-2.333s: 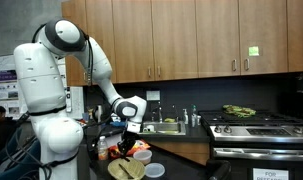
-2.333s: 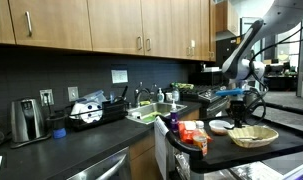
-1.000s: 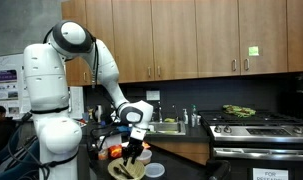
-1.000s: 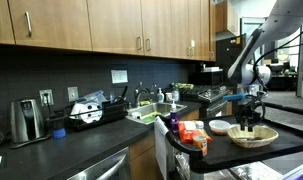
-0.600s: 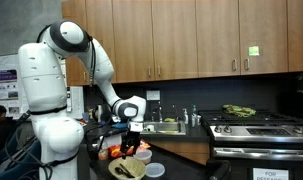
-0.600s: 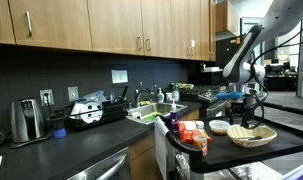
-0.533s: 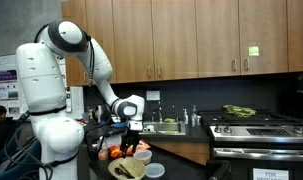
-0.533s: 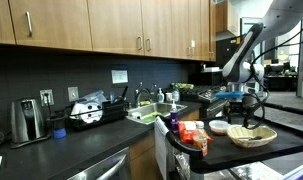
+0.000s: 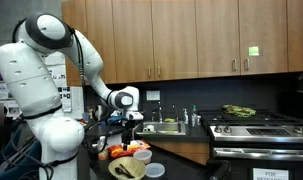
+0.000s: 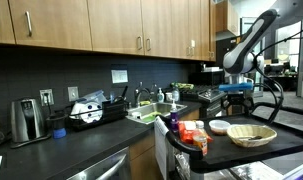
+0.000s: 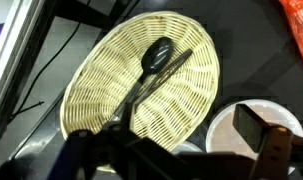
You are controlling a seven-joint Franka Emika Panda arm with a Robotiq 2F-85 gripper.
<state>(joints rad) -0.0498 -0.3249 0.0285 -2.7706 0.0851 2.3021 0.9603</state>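
Claw [image 11: 176, 150] released and empty, hovering above the basket [image 11: 86, 85]; spoon [image 11: 154, 60] lies below, handle slanting back toward the claw.

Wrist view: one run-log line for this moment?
gripper: open, above basket | spoon: lying in basket, not held | white bowl: beside basket

Wooden cabinets [image 10: 91, 25] hang above the dark worktop [image 10: 81, 148]. A steel kettle [image 10: 27, 120] stands near its left end, just beside a blue bowl [image 10: 57, 131]. A white bowl [image 10: 219, 127] and an orange packet [image 10: 194, 134] sit toward the right edge. A stove [image 9: 256, 126] carries a green cloth.
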